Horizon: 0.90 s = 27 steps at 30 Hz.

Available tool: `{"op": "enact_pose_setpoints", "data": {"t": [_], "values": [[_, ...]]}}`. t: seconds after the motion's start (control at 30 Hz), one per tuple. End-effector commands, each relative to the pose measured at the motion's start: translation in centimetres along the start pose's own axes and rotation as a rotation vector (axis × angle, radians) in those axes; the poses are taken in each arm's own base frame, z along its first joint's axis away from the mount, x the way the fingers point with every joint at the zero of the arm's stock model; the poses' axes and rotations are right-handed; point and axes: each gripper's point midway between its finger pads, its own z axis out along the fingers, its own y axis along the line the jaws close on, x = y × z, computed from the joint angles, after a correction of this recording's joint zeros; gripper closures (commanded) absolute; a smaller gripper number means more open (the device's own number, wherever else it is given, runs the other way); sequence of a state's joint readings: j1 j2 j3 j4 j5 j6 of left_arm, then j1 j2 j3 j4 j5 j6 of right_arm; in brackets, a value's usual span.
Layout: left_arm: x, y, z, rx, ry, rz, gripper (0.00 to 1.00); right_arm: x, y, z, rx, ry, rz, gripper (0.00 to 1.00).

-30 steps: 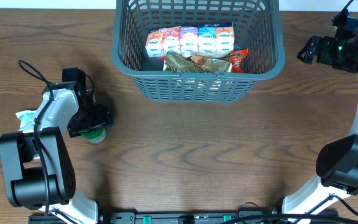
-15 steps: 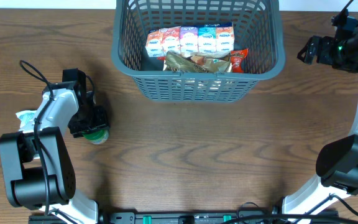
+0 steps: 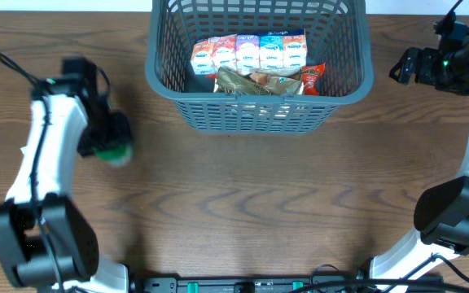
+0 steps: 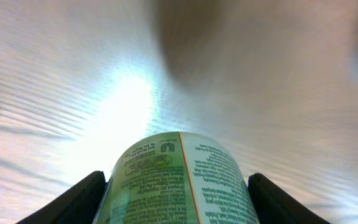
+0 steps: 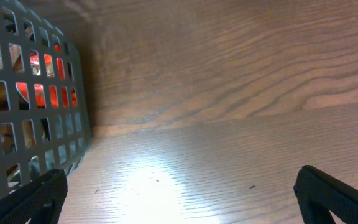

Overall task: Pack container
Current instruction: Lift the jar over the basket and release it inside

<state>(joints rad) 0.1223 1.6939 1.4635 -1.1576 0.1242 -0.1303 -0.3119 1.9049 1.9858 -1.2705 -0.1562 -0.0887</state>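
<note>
One round, smooth bottle [image 4: 179, 168] with a printed label is sitting squeezed in the left gripper [image 4: 176, 205], at the left of the wooden desk [image 3: 243, 203]. The grey slotted plastic container [image 3: 259, 115] is standing far, in the middle, holding small cartons [image 3: 251, 54]. The right gripper [image 5: 179, 202] is hanging spread wide, right of it.

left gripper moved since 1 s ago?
Yes. In the overhead view the left gripper, shut on the green-topped bottle, has shifted up-frame and slightly left, nearer the level of the front rim of the container.

Prob. robot lab, wood-grain table [image 3: 243, 203], white arm [image 3: 46, 142] each side
</note>
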Motion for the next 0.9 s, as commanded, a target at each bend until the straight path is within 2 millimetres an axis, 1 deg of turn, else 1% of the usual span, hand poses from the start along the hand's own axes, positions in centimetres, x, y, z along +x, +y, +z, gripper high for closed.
{"op": "enact_pose_setpoints", "data": {"t": [0.0,0.1,0.13,0.2,0.23,0.27,0.3,0.33,0.47,0.53,0.63,0.7,0.77,0.83,0.87], "values": [[-3.1,-1.6,-8.2,0.046,-0.217,0.013,0.95,0.1,0.1,0.2,0.001,0.009,-0.02,0.01],[-4.9,-3.2,-13.6,0.073,-0.36,0.049,0.95,0.2,0.1,0.2,0.001,0.009,-0.02,0.01],[-5.5,-4.1,-15.6,0.09,-0.421,0.075,0.95,0.2,0.1,0.2,0.001,0.01,-0.02,0.01],[-6.4,-6.0,-18.8,0.118,-0.528,0.153,0.95,0.2,0.1,0.2,0.001,0.013,-0.019,0.01],[-6.8,-7.2,-20.1,0.128,-0.579,0.213,0.94,0.3,0.1,0.2,0.001,0.014,-0.019,0.01],[-7.0,-8.0,-20.9,0.133,-0.609,0.262,0.95,0.3,0.1,0.2,0.0,0.014,-0.019,0.01],[-7.2,-9.6,-21.8,0.137,-0.655,0.351,0.95,0.3,0.1,0.2,0.0,0.014,-0.019,0.01],[-7.3,-10.8,-22.1,0.135,-0.683,0.433,0.95,0.3,0.1,0.2,0.0,0.014,-0.019,0.01],[-7.0,-16.5,-22.5,0.103,-0.778,0.812,0.95,0.4,0.1,0.2,0.0,0.02,-0.018,0.01],[-7.2,-18.8,-22.5,0.092,-0.822,0.935,0.95,0.6,0.1,0.2,-0.001,0.028,-0.017,0.01],[-8.4,-22.0,-21.9,0.054,-0.89,1.113,0.94,0.8,0.2,0.2,-0.002,0.037,-0.015,0.01],[-9.6,-23.5,-21.0,0.032,-0.924,1.179,0.94,0.9,0.2,0.2,-0.002,0.038,-0.016,0.01],[-11.1,-24.5,-20.0,0.033,-0.942,1.176,0.94,1.0,0.2,0.2,-0.003,0.043,-0.015,0.01],[-12.6,-25.2,-18.1,0.03,-0.935,1.173,0.94,1.2,0.2,0.2,-0.004,0.052,-0.014,0.01],[-13.5,-25.5,-16.6,0.028,-0.917,1.172,0.95,1.3,0.3,0.2,-0.005,0.056,-0.013,0.01]]}}
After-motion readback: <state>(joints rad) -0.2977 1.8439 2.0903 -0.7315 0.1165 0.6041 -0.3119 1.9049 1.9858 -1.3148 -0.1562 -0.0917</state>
